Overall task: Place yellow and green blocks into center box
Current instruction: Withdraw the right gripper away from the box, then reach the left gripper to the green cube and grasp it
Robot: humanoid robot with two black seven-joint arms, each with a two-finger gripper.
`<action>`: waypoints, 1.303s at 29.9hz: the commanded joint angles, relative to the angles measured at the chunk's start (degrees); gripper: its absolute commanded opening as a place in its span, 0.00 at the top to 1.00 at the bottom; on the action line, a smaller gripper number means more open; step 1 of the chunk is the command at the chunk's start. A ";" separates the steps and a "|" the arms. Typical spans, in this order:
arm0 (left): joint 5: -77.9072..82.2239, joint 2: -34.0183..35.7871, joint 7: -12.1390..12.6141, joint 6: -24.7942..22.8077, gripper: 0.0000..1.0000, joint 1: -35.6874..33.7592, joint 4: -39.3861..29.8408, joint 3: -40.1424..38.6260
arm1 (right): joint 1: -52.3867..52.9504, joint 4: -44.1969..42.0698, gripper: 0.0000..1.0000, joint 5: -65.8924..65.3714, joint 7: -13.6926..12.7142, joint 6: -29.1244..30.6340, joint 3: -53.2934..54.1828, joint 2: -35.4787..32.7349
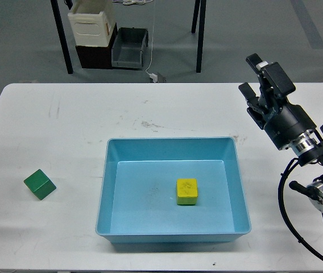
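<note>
A yellow block (187, 191) lies inside the blue box (108, 187), right of the box's middle. A green block (40, 184) sits on the white table, left of the box and apart from it. My right gripper (253, 78) is at the table's right side, above and to the right of the box's far right corner. Its fingers look spread, with nothing between them. My left arm and gripper are out of view.
The white table (65, 125) spans the view. Beyond its far edge, on the floor, stand a white bin (91, 21), a grey bin (129, 48) and two black legs (62, 40).
</note>
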 commanded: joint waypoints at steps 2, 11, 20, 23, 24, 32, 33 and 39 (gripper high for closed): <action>16.35 5.52 -0.09 -7.27 0.00 -0.26 -1.38 1.42 | -5.64 0.18 0.01 6.86 0.23 0.32 4.19 0.00; 19.77 12.56 -0.09 -17.98 0.00 -0.35 -7.28 1.51 | -13.03 1.24 0.01 21.28 0.76 0.94 6.21 -2.46; 57.46 14.75 -0.09 -17.98 0.02 -3.85 -8.07 7.99 | -14.88 0.71 0.01 21.82 0.85 0.94 6.39 -2.90; 62.76 16.59 -0.09 -17.98 0.02 -7.54 -8.68 15.98 | -15.23 0.62 0.01 21.82 0.85 0.94 6.39 -2.90; 63.20 18.17 -0.09 -17.98 0.02 -8.86 -8.77 19.23 | -15.32 0.62 0.01 21.82 0.85 0.94 6.39 -2.90; 66.46 20.82 -0.09 -17.98 0.00 -22.04 -8.24 43.59 | -15.41 0.53 0.01 21.82 1.03 0.94 6.48 -2.90; 66.63 20.82 -0.09 -17.98 0.00 -23.45 -8.24 45.44 | -15.41 0.62 0.01 21.82 1.03 0.94 6.48 -2.90; 71.55 19.77 -0.09 -17.98 0.00 -26.63 -6.31 50.64 | -15.41 0.53 0.01 21.82 1.03 0.85 6.83 -2.99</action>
